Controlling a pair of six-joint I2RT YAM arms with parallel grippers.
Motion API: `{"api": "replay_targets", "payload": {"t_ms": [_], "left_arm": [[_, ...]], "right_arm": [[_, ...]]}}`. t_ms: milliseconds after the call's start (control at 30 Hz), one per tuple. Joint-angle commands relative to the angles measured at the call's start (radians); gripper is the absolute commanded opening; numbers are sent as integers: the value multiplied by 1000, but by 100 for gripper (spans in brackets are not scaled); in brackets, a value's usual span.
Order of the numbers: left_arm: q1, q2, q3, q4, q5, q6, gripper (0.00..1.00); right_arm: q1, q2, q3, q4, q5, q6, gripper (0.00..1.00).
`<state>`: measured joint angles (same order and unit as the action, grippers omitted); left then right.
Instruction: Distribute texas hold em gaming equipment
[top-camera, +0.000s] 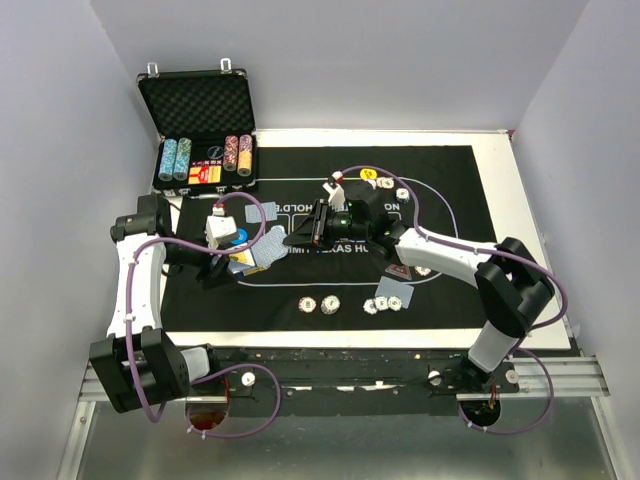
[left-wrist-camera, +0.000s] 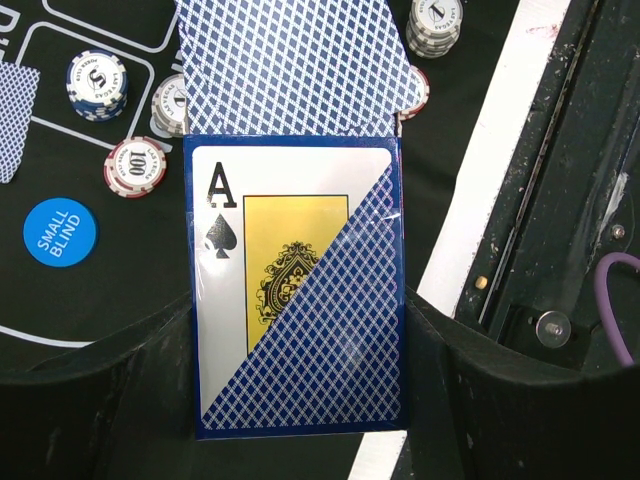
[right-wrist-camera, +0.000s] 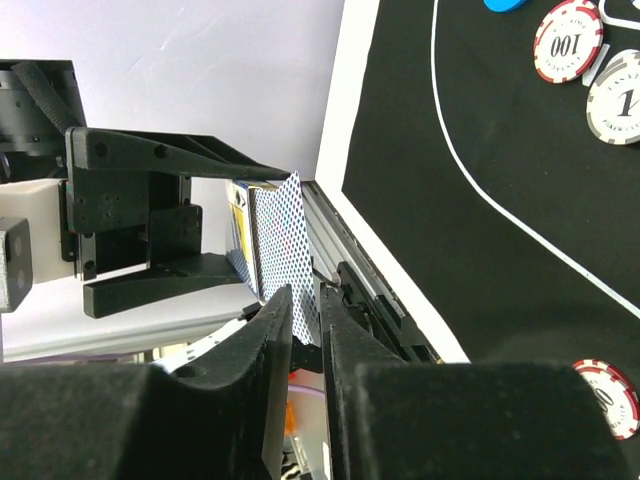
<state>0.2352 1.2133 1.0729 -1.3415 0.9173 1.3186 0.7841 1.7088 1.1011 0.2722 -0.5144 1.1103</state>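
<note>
My left gripper (left-wrist-camera: 297, 322) is shut on a blue card box (left-wrist-camera: 300, 300) with an ace of spades on its face, held upright over the mat's left side (top-camera: 245, 260). A blue-backed playing card (left-wrist-camera: 290, 65) sticks out of the box's top. From the right, my right gripper (right-wrist-camera: 305, 300) has its jaws slightly open around the edge of that card (right-wrist-camera: 285, 235). In the top view the right gripper (top-camera: 300, 236) meets the box above the mat. Poker chips (left-wrist-camera: 135, 165) and a blue small-blind button (left-wrist-camera: 59, 231) lie below on the mat.
The black mat (top-camera: 450, 200) carries chip pairs (top-camera: 318, 303), (top-camera: 381, 304), face-down cards (top-camera: 388, 290), a dark red triangular marker (top-camera: 398, 270) and a yellow button (top-camera: 368, 173). An open foam-lined case (top-camera: 200, 130) with chip stacks stands at the back left. Grey walls close in on both sides.
</note>
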Motion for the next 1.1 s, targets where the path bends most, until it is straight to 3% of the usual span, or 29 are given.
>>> {"api": "replay_targets", "payload": {"t_ms": [0,100,667,1067], "left_arm": [[-2,8,24,-281,63,13,12],[-4,8,24,-280,63,11,12],[-2,15,15,-280,64,21,12],[-2,11,15,-280,60,13,12]], "right_arm": [[-9,-8,-3,21,-12,17,21],[-28,-27,-17,18,-12,22,15],[-101,-109,-63,73,-38,80,13],[-149,-17,-10,168,-93,155,8]]}}
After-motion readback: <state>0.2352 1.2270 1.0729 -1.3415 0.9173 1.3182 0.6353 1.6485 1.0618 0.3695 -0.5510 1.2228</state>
